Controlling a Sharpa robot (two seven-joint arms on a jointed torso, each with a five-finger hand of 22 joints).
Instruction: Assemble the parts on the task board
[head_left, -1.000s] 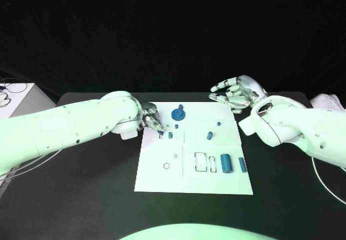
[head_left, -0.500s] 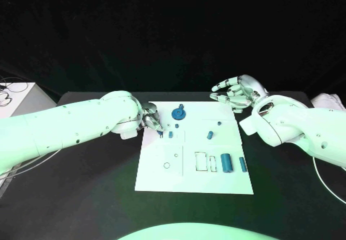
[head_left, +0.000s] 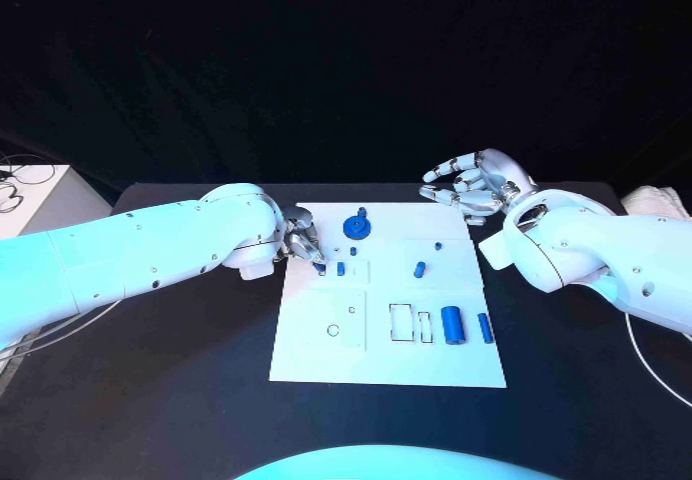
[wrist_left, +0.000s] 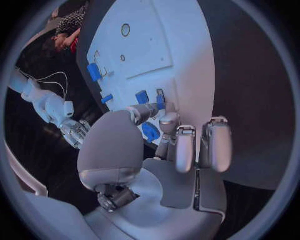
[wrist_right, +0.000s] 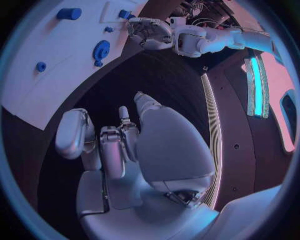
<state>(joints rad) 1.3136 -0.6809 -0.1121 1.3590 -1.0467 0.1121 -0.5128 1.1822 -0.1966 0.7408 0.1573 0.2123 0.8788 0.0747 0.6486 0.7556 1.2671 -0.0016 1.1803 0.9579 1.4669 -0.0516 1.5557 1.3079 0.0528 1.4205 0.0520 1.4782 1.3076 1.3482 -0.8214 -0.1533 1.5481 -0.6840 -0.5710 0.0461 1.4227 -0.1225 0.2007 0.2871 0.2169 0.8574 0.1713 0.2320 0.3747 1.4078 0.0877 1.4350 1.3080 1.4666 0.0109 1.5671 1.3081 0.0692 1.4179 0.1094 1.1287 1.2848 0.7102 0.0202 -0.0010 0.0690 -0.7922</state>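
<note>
Head view: my left hand (head_left: 303, 243) sits at the task board's (head_left: 389, 365) left edge, fingertips pinched together low on a small blue part (head_left: 320, 266) that I appear to be holding, just beside another small blue peg (head_left: 340, 268). My right hand (head_left: 464, 186) hovers beyond the board's far right corner, fingers curled loosely apart, holding nothing. The risk, I judge: tilting the pinched part would jam it against its slot, or my fingers could nudge the neighbouring peg.
</note>
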